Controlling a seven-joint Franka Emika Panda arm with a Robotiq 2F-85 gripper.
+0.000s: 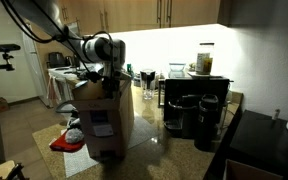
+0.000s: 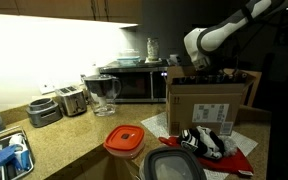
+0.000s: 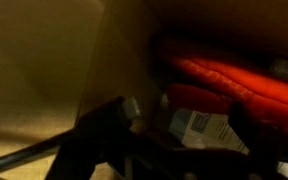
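One cardboard box (image 1: pixel 106 120) stands on the table (image 2: pixel 69 135). The end effector (image 1: pixel 110 84) hangs at the box's open top, jaws spread wide with nothing gripped. A red cloth (image 2: pixel 242 152) lies just beside the box's foot. An orange lid (image 2: pixel 125 140) sits near the box, and a microwave (image 2: pixel 130 86) stands well apart from it.

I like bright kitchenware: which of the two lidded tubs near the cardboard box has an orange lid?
The round tub on the toaster side; the other tub, at the bottom edge nearer the cardboard box, has a dark grey lid.
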